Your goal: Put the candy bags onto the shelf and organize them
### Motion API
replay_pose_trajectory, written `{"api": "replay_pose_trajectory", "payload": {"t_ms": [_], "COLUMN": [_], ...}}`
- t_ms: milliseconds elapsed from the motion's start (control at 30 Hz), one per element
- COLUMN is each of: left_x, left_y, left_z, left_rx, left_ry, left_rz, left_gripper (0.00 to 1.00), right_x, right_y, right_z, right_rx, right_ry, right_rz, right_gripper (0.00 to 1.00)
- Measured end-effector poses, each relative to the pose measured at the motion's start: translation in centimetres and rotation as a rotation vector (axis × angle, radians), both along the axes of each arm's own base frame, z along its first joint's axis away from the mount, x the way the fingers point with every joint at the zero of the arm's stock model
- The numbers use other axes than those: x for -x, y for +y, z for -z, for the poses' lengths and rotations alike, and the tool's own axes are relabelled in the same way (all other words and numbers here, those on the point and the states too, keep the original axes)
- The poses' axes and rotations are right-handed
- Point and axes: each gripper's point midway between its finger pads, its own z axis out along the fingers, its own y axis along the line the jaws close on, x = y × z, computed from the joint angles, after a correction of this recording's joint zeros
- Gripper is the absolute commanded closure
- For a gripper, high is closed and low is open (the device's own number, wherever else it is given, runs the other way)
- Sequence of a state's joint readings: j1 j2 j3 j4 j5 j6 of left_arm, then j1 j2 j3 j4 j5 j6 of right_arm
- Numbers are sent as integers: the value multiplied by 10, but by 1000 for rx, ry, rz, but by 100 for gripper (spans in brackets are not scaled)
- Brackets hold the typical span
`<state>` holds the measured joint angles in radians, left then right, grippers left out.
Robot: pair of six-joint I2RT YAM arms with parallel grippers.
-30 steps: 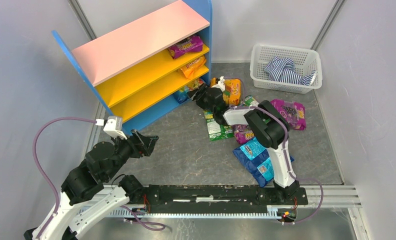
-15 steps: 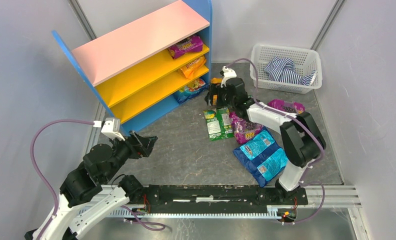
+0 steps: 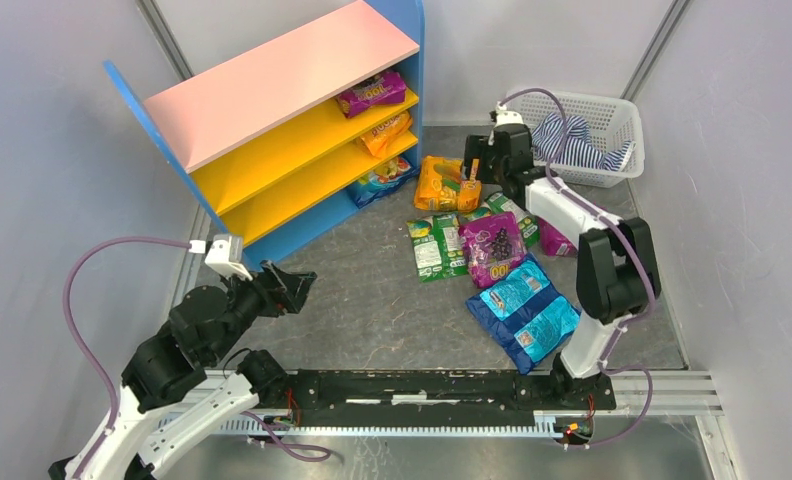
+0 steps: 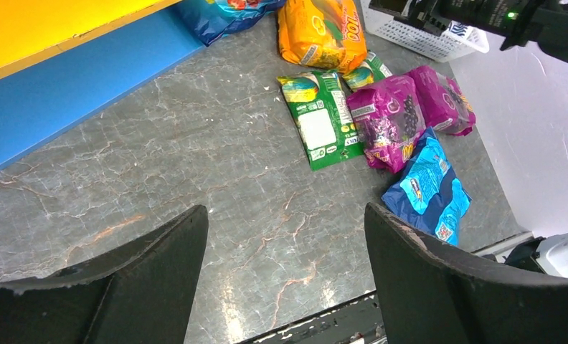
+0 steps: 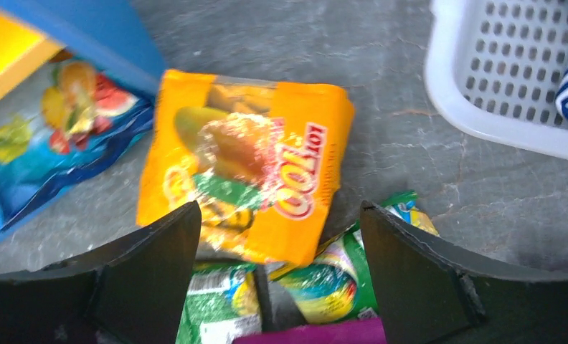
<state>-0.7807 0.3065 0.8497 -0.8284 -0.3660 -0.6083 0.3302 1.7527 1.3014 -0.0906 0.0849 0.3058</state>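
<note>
The shelf stands at the back left, with a purple candy bag, an orange one and a blue one at its right end. On the floor lie an orange bag, a green bag, a purple bag and a blue bag. My right gripper hovers open over the orange bag's near edge, with nothing between its fingers. My left gripper is open over bare floor, well short of the bags.
A white mesh basket with a striped cloth stands at the back right, close beside my right wrist. A second green bag and a second purple bag lie partly under the right arm. Grey walls enclose the floor.
My right arm has drawn back from the shelf's bottom level to the right, toward the basket, and its jaws have widened. The left arm has barely moved.
</note>
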Motion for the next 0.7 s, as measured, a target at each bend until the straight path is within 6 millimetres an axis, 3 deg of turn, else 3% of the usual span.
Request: {"api": "replay_pose_trajectory", "payload": {"t_ms": [133, 333, 533, 700], "left_x": [-1, -4, -6, -7], "left_y": [-1, -2, 0, -1], "left_z": [1, 5, 5, 7], "left_rx": [-6, -23, -31, -36], "left_ry": [6, 19, 21, 26], "left_rz": [-1, -9, -24, -24], "left_gripper": [13, 13, 13, 13], "right_x": [-17, -27, -37, -34], "right_y": [-19, -17, 3, 9], "right_z": [40, 86, 90, 94], "right_rx": [-82, -178, -305, -426], "right_ry": [85, 166, 154, 123], "right_rz": [103, 166, 145, 136], "right_gripper": [14, 18, 35, 59]}}
